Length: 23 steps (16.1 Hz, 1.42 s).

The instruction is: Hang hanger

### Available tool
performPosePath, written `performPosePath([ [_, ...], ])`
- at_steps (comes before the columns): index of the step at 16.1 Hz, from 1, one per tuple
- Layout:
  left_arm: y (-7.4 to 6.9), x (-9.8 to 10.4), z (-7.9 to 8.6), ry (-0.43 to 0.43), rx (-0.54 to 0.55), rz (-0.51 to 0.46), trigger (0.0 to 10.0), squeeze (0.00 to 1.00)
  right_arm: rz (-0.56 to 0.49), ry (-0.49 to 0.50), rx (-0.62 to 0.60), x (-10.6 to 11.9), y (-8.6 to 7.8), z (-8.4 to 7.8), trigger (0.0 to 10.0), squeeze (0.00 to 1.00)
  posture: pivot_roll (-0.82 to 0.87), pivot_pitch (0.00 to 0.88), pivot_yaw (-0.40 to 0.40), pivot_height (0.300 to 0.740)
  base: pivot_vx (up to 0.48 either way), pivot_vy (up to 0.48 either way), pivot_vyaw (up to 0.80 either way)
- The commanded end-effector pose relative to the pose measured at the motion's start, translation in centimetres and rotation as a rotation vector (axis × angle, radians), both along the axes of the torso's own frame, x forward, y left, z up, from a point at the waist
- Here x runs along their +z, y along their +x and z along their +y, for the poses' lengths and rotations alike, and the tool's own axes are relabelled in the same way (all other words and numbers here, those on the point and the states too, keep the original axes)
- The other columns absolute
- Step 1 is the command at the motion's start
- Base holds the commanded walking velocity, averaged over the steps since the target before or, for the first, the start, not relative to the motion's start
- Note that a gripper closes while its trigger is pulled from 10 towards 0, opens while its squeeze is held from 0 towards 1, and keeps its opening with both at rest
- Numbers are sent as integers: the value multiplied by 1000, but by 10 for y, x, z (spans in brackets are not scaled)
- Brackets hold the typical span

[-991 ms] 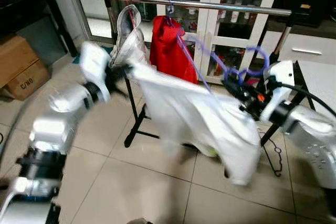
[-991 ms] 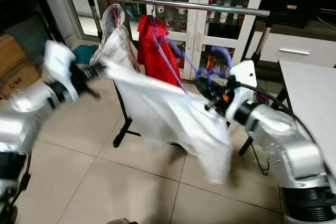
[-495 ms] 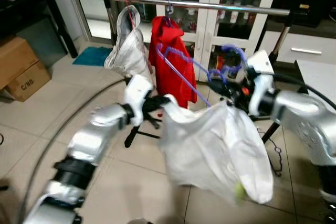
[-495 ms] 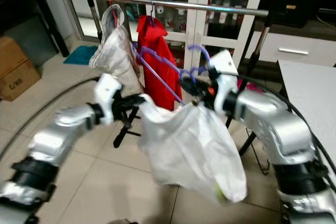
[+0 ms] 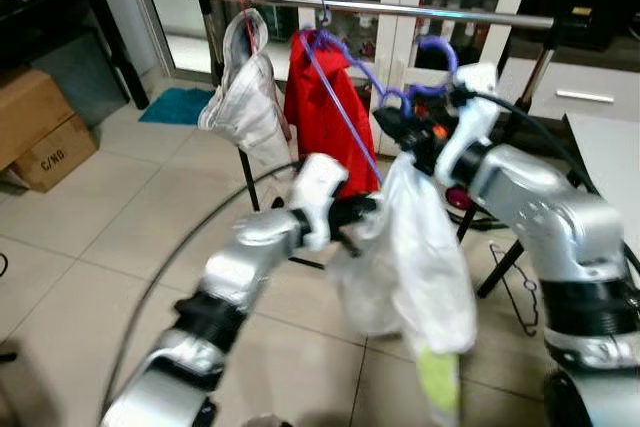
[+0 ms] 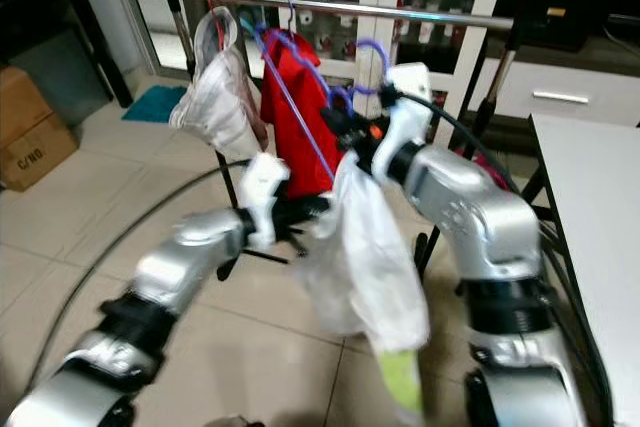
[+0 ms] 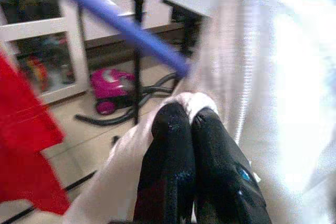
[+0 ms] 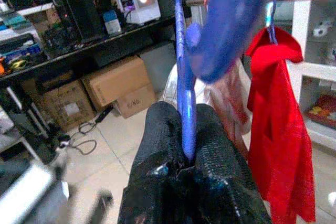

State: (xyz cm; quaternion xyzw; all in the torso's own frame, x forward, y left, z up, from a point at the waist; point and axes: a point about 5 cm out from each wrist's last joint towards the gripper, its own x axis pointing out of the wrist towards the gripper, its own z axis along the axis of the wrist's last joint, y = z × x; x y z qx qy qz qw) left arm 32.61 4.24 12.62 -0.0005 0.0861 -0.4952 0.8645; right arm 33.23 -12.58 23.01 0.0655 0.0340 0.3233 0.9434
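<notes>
Left gripper (image 7: 189, 124): fingers pinched shut on the white shirt (image 5: 425, 247).
Right gripper (image 8: 184, 156): fingers squeezed tight on the purple hanger (image 5: 345, 72).
Hanger: held just below the clothes rail (image 5: 400, 9), shirt hanging from it.

2 garments hang on 1 metal clothes rail (image 5: 400, 9): 1 red top (image 5: 325, 107) and 1 pale garment (image 5: 245, 87). 1 purple hanger (image 5: 350, 77) carries 1 white shirt (image 5: 420, 257). 2 cardboard boxes (image 5: 40, 127) sit stacked nearby.
</notes>
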Motion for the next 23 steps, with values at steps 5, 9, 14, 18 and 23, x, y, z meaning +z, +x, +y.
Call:
performPosePath([
  [5,-25,-9,-42,-6,-278,56,0,0,-277,240,-144,53,14,4,0,0,-77,0,77,740,0,0,0],
  [9,-31,-25,-40,35,-297,100,0,0,-482,683,-258,102,12,-26,0,0,-73,0,62,740,0,0,0],
  [14,-24,-42,17,79,-134,135,0,0,-428,848,-398,91,17,-63,0,0,-66,0,51,740,0,0,0],
  [18,-22,-23,64,40,9,68,0,0,-333,352,-311,46,5,-57,0,0,-52,0,38,740,0,0,0],
  [23,-28,2,103,-26,343,6,0,0,-67,24,-333,-41,-54,-62,0,0,-56,0,60,740,0,0,0],
])
